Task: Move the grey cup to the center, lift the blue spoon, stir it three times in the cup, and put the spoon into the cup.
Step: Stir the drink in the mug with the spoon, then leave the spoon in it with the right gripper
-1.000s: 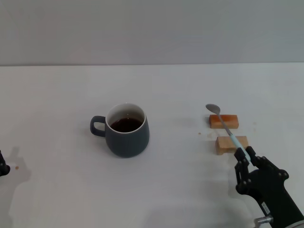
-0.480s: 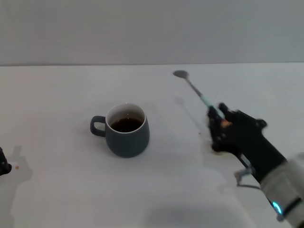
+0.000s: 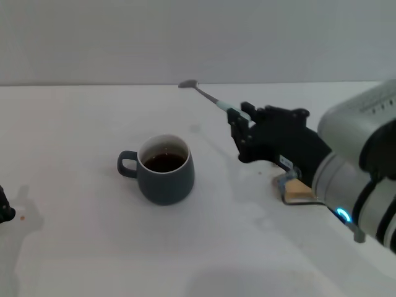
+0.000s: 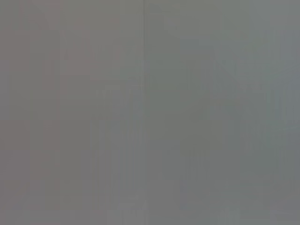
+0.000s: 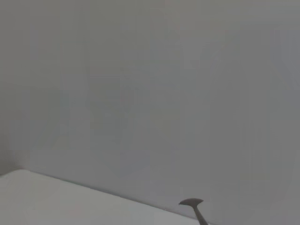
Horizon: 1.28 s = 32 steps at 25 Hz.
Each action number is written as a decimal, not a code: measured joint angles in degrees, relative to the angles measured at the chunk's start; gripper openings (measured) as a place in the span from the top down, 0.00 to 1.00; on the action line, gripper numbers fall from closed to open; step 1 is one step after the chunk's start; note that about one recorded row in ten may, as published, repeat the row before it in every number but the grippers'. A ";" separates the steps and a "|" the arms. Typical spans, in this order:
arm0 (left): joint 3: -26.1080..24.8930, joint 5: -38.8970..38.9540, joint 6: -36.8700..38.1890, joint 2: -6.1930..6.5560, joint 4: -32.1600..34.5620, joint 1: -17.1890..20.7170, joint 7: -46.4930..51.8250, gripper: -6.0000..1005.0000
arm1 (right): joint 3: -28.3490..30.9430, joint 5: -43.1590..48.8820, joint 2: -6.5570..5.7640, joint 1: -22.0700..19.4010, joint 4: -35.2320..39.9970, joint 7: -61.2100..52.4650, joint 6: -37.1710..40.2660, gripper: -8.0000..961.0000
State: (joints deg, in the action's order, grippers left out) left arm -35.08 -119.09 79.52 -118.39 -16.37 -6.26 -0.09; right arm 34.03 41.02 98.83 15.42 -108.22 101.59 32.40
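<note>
Right gripper [image 3: 237, 125] holds the spoon [image 3: 207, 96] in the air, up and right of the cup [image 3: 163, 169].

We find the cup standing upright on the white table [image 3: 74, 136], left of frame centre, handle to the left, dark liquid inside. The right gripper sits at centre right of the head frame, fingers closed on the pale blue handle; the spoon slants up and left, its metal bowl near the table's far edge at upper centre, clear of the cup. In the right wrist view we see only the spoon's bowl [image 5: 191, 202] at the lower edge. One wooden block [image 3: 298, 190] shows partly beneath the right arm. The left gripper [image 3: 4, 210] is parked at the lower left edge; we cannot tell its opening.
</note>
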 joint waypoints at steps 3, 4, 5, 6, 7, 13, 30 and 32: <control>0.04 0.00 -0.17 0.01 0.27 -0.53 0.00 1.00 | 1.03 -9.24 -0.01 2.01 -2.81 9.07 2.65 0.82; 0.11 -0.01 -0.20 0.01 0.42 -0.77 0.00 1.00 | 1.76 -13.97 0.57 2.87 -4.25 14.90 4.78 0.82; 0.17 0.00 -0.22 0.01 0.51 -0.87 0.00 1.00 | 3.94 -21.95 2.75 3.56 -6.55 26.39 9.24 0.82; 0.23 -0.01 -0.23 0.01 0.60 -1.04 0.00 1.00 | 3.94 -21.95 2.75 3.56 -6.55 26.39 9.24 0.82; 0.24 0.00 -0.24 0.01 0.61 -1.14 0.00 1.00 | 7.06 -29.14 5.90 3.40 -7.82 37.19 13.50 0.82; 0.02 0.22 -0.40 0.01 1.20 -1.76 0.00 1.00 | 16.82 -42.12 13.97 3.57 -8.04 57.05 24.83 0.82; 0.16 0.35 -0.60 -0.08 2.05 -1.95 0.00 1.00 | 26.73 -48.49 17.16 21.03 -7.88 63.50 45.14 0.82; 0.07 0.35 -0.60 -0.09 2.04 -1.86 0.00 1.00 | 26.23 -49.71 17.45 21.09 -8.02 63.55 45.77 0.82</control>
State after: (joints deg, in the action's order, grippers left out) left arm -35.02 -118.74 78.92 -118.48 -14.32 -8.12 -0.09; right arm 60.26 -8.69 116.28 36.51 -116.24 165.14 78.17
